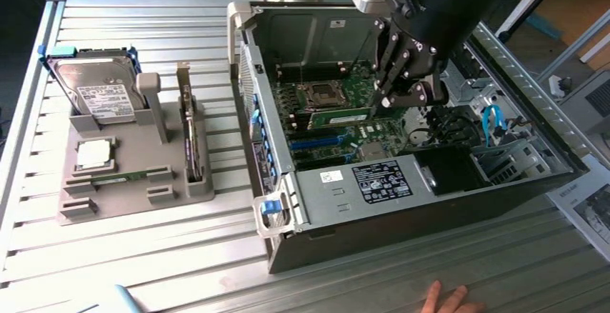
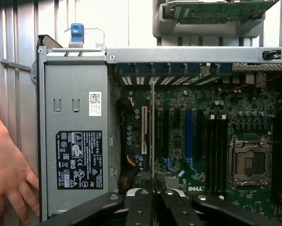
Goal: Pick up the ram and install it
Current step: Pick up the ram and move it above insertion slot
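Observation:
The ram point(image 1: 349, 117) is a thin green stick, and my gripper point(image 1: 398, 104) is shut on it inside the open computer case point(image 1: 286, 184). It hangs just above the motherboard point(image 1: 333, 138), below the processor socket point(image 1: 319, 95) in the exterior view. In the wrist view the ram point(image 2: 153, 132) shows edge-on as a narrow line running out from between my fingertips point(image 2: 141, 200). The black memory slots point(image 2: 216, 141) lie beside the socket point(image 2: 250, 162), off to one side of the stick.
On the exterior view's left a grey holder point(image 1: 114, 199) carries a hard drive point(image 1: 96, 91), a silver processor chip point(image 1: 96, 154) and an upright expansion card point(image 1: 191, 134). The power supply point(image 1: 381, 181) fills the case's near end. A person's hand point(image 1: 448, 300) rests on the table beside the case point(image 2: 9, 179).

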### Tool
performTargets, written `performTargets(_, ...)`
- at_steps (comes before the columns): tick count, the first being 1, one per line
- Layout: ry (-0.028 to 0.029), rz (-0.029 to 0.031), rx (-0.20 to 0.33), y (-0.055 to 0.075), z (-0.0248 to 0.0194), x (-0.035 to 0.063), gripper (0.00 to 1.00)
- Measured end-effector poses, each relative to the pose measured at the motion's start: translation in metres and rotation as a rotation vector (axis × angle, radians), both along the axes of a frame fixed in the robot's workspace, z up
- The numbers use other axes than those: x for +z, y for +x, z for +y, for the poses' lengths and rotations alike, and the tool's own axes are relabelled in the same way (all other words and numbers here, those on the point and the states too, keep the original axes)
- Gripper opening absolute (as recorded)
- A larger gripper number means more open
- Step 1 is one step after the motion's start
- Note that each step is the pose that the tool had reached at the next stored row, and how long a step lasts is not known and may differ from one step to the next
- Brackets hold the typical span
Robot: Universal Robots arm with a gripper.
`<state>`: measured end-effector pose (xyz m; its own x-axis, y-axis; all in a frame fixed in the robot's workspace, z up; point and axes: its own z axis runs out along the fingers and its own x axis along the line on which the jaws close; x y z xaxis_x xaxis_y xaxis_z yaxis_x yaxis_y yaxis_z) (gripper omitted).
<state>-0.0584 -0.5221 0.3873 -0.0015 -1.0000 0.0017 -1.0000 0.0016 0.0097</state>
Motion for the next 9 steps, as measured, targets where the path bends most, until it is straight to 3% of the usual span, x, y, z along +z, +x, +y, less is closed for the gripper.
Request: performTargets(9, -0.0001, 0.0000, 0.000, 0.000, 0.0140, -0.0004, 0.12)
